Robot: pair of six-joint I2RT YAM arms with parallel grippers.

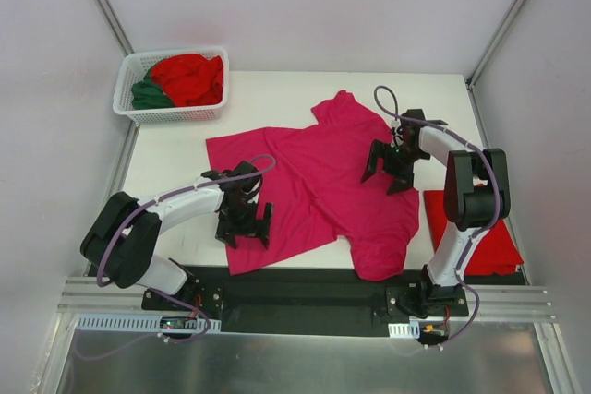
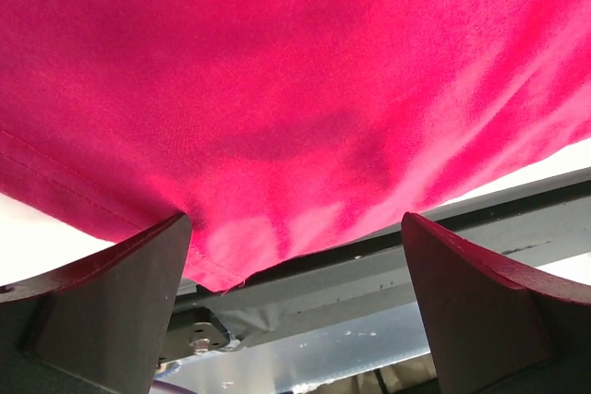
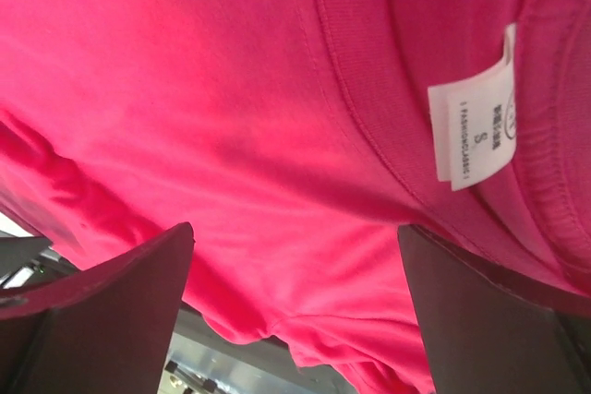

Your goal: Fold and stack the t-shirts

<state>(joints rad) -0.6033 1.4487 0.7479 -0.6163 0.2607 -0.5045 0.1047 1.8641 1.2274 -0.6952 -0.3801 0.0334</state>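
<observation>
While both pairs of jaws stand wide apart with nothing caught between them, the left gripper (image 1: 245,221) hangs low over the near hem corner of the pink shirt (image 1: 314,182), at about eight o'clock from the cloth's middle. Its wrist view shows that corner lying between the fingers, close to the table's near edge. The right gripper (image 1: 392,168) sits at about three o'clock, over the neck. Its own camera looks onto the collar band (image 3: 351,89) and the white size label (image 3: 476,126).

The shirt lies skewed and rumpled across the middle of the table (image 1: 277,99), so the two grippers seem placed at opposite ends to pinch and pull it flat before any fold. At four o'clock, beside the right arm's base, a folded red shirt (image 1: 494,246) lies flat, probably the start of the stack. At ten o'clock, the white basket (image 1: 125,89) holds more red cloth (image 1: 189,76) and a green shirt (image 1: 148,94), out of the way until needed.
</observation>
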